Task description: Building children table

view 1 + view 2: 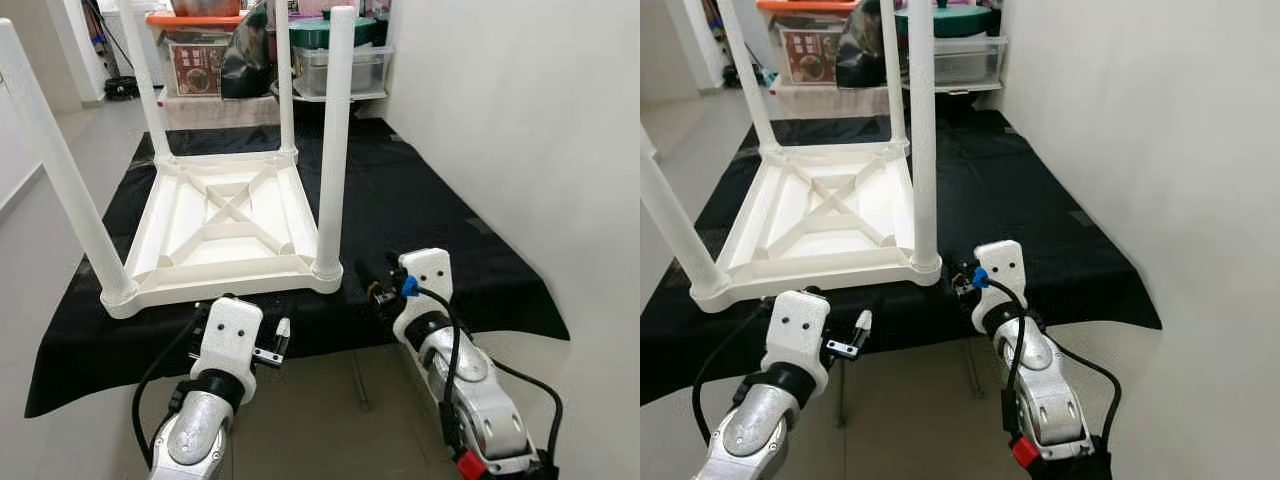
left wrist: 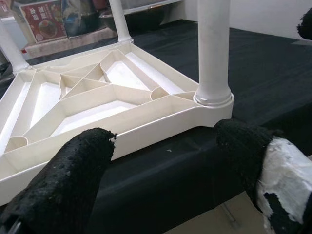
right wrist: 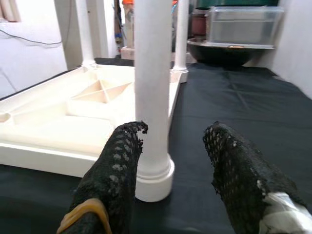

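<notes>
A white plastic children's table [image 1: 230,215] lies upside down on a black cloth [image 1: 430,210], its ribbed underside facing up. All four white legs stand in its corner sockets; the near right leg [image 1: 333,140] is the closest to me. My left gripper [image 2: 165,141] is open and hovers just in front of the table's near edge [image 2: 146,129], holding nothing. My right gripper [image 3: 175,141] is also open, low over the cloth just right of the near right leg's base [image 3: 155,180], and not touching it.
Clear storage bins [image 1: 340,60] and an orange-lidded box [image 1: 195,45] stand behind the cloth's far end. A white wall [image 1: 520,120] runs close along the right. Bare floor [image 1: 330,400] lies under my arms in front of the cloth.
</notes>
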Robot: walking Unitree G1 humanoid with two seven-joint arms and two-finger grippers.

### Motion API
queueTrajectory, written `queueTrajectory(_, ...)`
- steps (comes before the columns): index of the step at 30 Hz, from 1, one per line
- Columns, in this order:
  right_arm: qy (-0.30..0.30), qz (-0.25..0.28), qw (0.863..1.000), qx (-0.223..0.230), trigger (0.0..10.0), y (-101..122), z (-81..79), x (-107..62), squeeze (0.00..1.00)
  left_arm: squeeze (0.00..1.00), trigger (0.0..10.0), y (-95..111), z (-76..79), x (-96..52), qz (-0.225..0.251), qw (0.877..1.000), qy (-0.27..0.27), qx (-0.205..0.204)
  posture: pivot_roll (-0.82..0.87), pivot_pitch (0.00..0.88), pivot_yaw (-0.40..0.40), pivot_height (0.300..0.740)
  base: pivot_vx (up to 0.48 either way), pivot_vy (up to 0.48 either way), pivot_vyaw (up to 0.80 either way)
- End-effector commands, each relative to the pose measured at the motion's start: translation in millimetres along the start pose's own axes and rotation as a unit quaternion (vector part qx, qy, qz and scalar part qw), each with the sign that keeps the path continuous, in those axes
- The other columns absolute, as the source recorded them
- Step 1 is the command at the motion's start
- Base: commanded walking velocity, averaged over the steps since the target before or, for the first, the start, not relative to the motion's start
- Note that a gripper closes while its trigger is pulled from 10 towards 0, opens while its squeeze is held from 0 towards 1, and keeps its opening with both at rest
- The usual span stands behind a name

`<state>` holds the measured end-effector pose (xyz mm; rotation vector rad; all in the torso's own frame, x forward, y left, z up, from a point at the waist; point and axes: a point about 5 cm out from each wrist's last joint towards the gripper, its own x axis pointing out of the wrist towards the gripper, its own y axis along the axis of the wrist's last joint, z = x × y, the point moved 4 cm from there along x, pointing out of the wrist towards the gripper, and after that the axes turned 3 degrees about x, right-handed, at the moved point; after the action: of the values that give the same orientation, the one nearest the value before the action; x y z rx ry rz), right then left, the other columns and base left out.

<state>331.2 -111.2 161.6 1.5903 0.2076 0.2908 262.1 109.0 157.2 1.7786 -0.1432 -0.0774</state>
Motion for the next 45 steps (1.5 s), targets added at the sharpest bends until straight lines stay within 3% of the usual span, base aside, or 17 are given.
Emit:
queueTrajectory(1,0.003,0.002,1.000,0.009,10.0,0.0,2.3,1.5,0.00,0.00,10.0,-0.4,-0.5,1.8,0.001,1.000,0.002,0.000,0.07,0.000,-0.055,0.740,0.000,0.000,0.00)
queueTrajectory(5,0.008,0.010,1.000,0.008,10.0,4.9,0.4,2.6,0.00,0.00,10.0,1.3,-2.6,3.0,0.004,1.000,0.005,0.002,0.07,0.003,-0.057,0.740,0.000,0.000,0.40)
queueTrajectory(11,-0.033,0.022,0.999,0.003,10.0,11.9,15.1,7.4,0.00,0.00,10.0,2.5,-3.3,3.3,0.006,1.000,0.006,0.003,0.07,0.007,-0.055,0.740,0.000,0.000,0.40)
queueTrajectory(13,-0.068,0.054,0.996,0.011,10.0,31.4,36.0,15.6,0.00,0.00,10.0,3.8,-2.4,3.8,0.008,1.000,0.004,0.002,0.07,0.015,-0.049,0.740,0.000,0.000,0.00)
queueTrajectory(16,-0.077,0.066,0.995,0.012,10.0,38.9,42.5,18.0,0.00,0.00,10.0,4.3,-2.1,3.9,0.008,1.000,0.003,0.002,0.07,0.015,-0.049,0.740,0.000,0.000,0.00)
queueTrajectory(17,-0.083,0.081,0.993,0.017,10.0,48.4,49.5,20.4,0.07,0.00,10.0,4.9,-2.1,4.0,0.009,1.000,0.003,0.002,0.08,0.019,-0.052,0.740,0.000,0.000,0.00)
queueTrajectory(18,-0.082,0.094,0.992,0.015,10.0,57.8,53.9,22.6,1.00,0.00,10.0,5.1,-2.5,3.7,0.009,1.000,0.002,0.003,0.08,0.026,-0.051,0.740,0.000,0.000,0.00)
queueTrajectory(19,-0.082,0.094,0.992,0.015,10.0,57.8,53.9,22.6,1.00,0.00,10.0,5.1,-2.5,3.7,0.009,1.000,0.002,0.003,0.08,0.026,-0.051,0.740,0.000,0.000,0.00)
queueTrajectory(22,-0.082,0.129,0.988,0.016,10.0,86.0,64.8,30.9,1.00,0.00,10.0,4.7,-2.9,2.1,0.007,1.000,0.002,0.004,0.08,0.037,-0.050,0.740,0.000,0.000,0.00)
queueTrajectory(28,-0.042,0.183,0.982,0.033,10.0,126.3,59.3,42.8,1.00,0.00,10.0,4.9,-2.7,0.4,0.006,1.000,0.002,0.002,0.08,0.048,-0.051,0.740,0.000,0.000,0.00)
queueTrajectory(30,-0.042,0.183,0.982,0.033,10.0,126.3,59.3,42.8,1.00,0.00,10.0,4.9,-2.7,0.4,0.006,1.000,0.002,0.002,0.08,0.048,-0.051,0.740,0.000,0.000,0.00)
queueTrajectory(31,-0.035,0.199,0.979,0.038,10.0,140.2,60.7,46.7,0.12,0.00,10.0,4.5,-2.5,-0.3,0.005,1.000,0.002,0.002,0.09,0.048,-0.052,0.740,0.000,0.000,0.00)
queueTrajectory(32,-0.035,0.212,0.976,0.045,10.0,151.5,63.6,49.8,0.00,0.00,10.0,4.2,-2.5,-0.9,0.004,1.000,0.002,0.003,0.09,0.049,-0.053,0.740,0.000,0.000,0.00)
queueTrajectory(33,-0.033,0.230,0.971,0.057,10.0,166.1,68.0,53.8,0.00,0.00,10.0,3.7,-2.3,-1.5,0.002,1.000,0.001,0.003,0.09,0.048,-0.054,0.740,0.000,0.000,0.00)
queueTrajectory(35,-0.033,0.230,0.971,0.057,10.0,166.1,68.0,53.8,0.00,0.00,10.0,3.7,-2.3,-1.5,0.002,1.000,0.001,0.003,0.09,0.048,-0.054,0.740,0.000,0.000,0.00)
queueTrajectory(39,-0.017,0.273,0.958,0.087,10.0,202.7,71.3,63.5,0.00,0.00,10.0,3.0,-0.2,-2.7,0.001,1.000,-0.002,0.002,0.09,0.043,-0.057,0.740,0.000,0.000,0.00)
queueTrajectory(45,0.008,0.289,0.952,0.100,10.0,220.2,61.8,71.7,0.00,0.00,10.0,3.9,2.5,-3.1,0.003,1.000,-0.007,0.005,0.09,0.042,-0.061,0.740,0.000,0.000,0.00)
